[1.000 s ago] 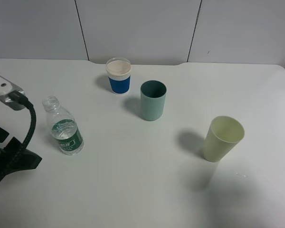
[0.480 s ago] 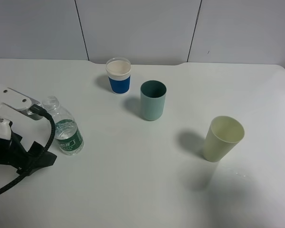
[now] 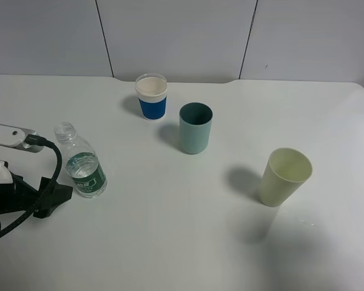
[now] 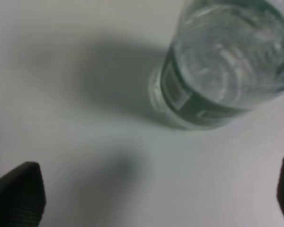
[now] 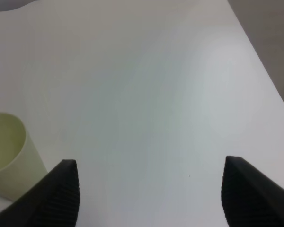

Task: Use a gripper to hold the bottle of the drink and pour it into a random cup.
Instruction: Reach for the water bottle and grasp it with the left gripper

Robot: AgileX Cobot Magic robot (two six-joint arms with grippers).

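Observation:
The bottle of the drink, clear with a dark green label band and no cap, stands upright at the left of the table. My left gripper sits low just left of it, open, its black fingers pointing at the bottle's base without touching. In the left wrist view the bottle lies ahead of the wide-apart fingertips. Three cups stand upright: a blue and white cup, a teal cup and a cream cup. My right gripper is open over bare table beside the cream cup.
A black cable loops from the left gripper's white body close to the bottle. The white table ends at a grey panelled wall behind the cups. The table's right edge shows in the right wrist view.
My left gripper has come in from the left edge and dropped lower, its fingers now close beside the bottle's base. Bottle and cups have not moved.

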